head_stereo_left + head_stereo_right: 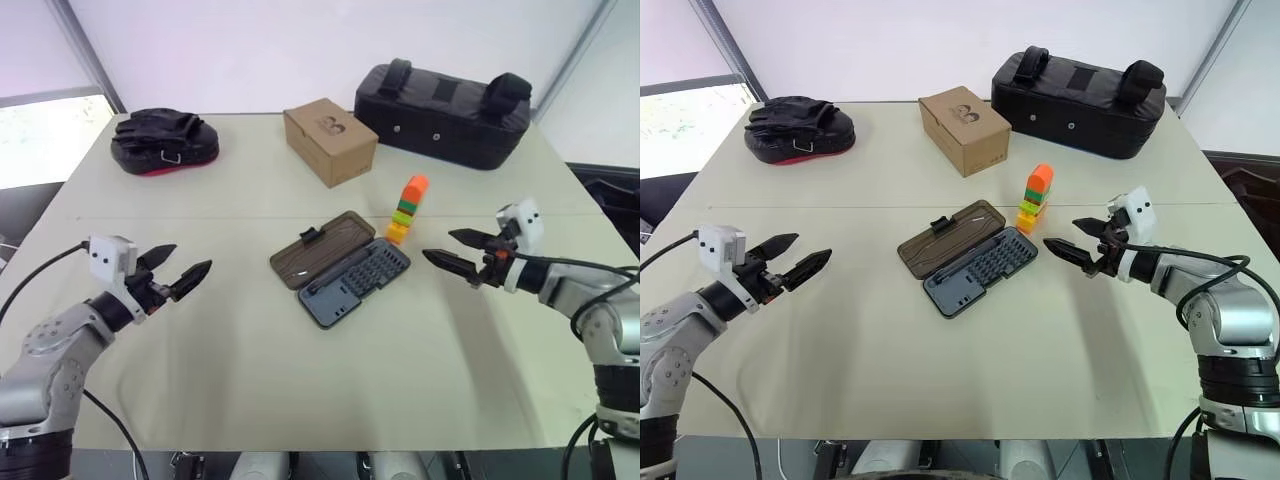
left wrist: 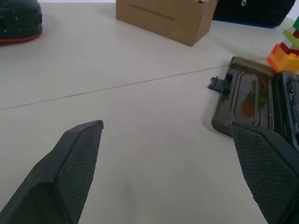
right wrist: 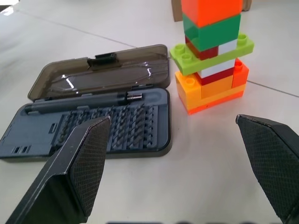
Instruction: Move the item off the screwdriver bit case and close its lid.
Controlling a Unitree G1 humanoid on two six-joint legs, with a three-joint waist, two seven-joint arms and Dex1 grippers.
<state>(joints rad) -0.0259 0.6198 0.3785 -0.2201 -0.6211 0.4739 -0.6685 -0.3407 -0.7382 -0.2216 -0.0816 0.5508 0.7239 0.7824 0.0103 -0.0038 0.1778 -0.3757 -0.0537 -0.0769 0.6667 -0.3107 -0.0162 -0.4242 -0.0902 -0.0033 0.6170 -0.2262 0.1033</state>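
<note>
Currently screwdriver bit case lies open mid-table, lid flat on far-left side. Block tower stands upright on table, just beside case's far-right corner. Left gripper and right gripper both spread wide, empty, flanking case, well apart from it.

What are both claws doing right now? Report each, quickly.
Left claw: open, holding nothing, above the table.
Right claw: open, holding nothing, beside the block tower.
</note>
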